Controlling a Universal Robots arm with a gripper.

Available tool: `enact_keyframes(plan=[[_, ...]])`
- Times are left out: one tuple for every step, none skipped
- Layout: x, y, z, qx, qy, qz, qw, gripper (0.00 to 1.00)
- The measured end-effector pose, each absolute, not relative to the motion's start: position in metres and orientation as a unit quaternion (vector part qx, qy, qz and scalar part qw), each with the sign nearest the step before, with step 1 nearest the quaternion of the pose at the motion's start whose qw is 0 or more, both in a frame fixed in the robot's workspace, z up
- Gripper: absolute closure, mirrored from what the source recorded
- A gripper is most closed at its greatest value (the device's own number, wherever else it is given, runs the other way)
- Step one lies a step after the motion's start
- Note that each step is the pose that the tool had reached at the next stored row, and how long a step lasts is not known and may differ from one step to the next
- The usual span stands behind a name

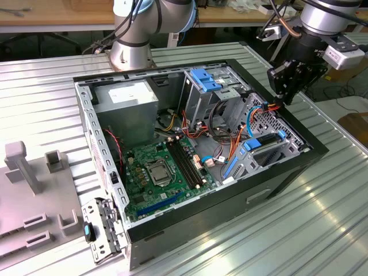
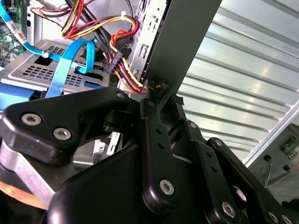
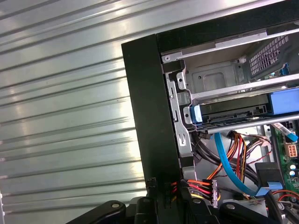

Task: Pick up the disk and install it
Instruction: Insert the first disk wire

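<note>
Hangs gripper (image 3: 167,187) at PC case wall (image 3: 145,116), jaws slightly apart & empty, prob. to clear pwr cables (image 3: 198,189) just beside it, w/ blue-framed disk (image 3: 233,112) flat in drive bay (image 3: 224,74) near gripper, deeper inside, seemingly seated.

A ribbed metal table (image 1: 322,230) is spreading across the exterior view, catching bright glare toward five o'clock. A wooden workbench (image 1: 52,14) is running along behind it at eleven o'clock.
</note>
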State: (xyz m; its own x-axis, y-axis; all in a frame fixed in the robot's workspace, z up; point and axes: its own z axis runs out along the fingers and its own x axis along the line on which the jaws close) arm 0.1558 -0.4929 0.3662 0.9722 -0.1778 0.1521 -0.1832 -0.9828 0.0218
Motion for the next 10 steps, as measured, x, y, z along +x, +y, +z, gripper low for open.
enact_keyframes(plan=[[0.1558,-0.4929,0.3661,0.993,-0.091,0.075,0.018,0.70],[0.1558,-0.4929,0.3660,0.993,-0.091,0.075,0.018,0.70],[0.1558,-0.4929,0.3659,0.993,-0.091,0.075,0.018,0.70],[0.1558,-0.4929,0.3659,0.993,-0.091,0.075,0.018,0.70],[0.1558,-0.4929,0.3658,0.993,-0.091,0.075,0.018,0.71],[0.1558,-0.4929,0.3658,0.993,-0.091,0.075,0.018,0.78],[0.1558,-0.4929,0.3658,0.993,-0.091,0.075,0.018,0.84],[0.1558,-0.4929,0.3657,0.993,-0.091,0.075,0.018,0.84],[0.1558,-0.4929,0.3657,0.993,-0.091,0.075,0.018,0.84],[0.1558,-0.4929,0.3656,0.993,-0.091,0.075,0.018,0.84]])
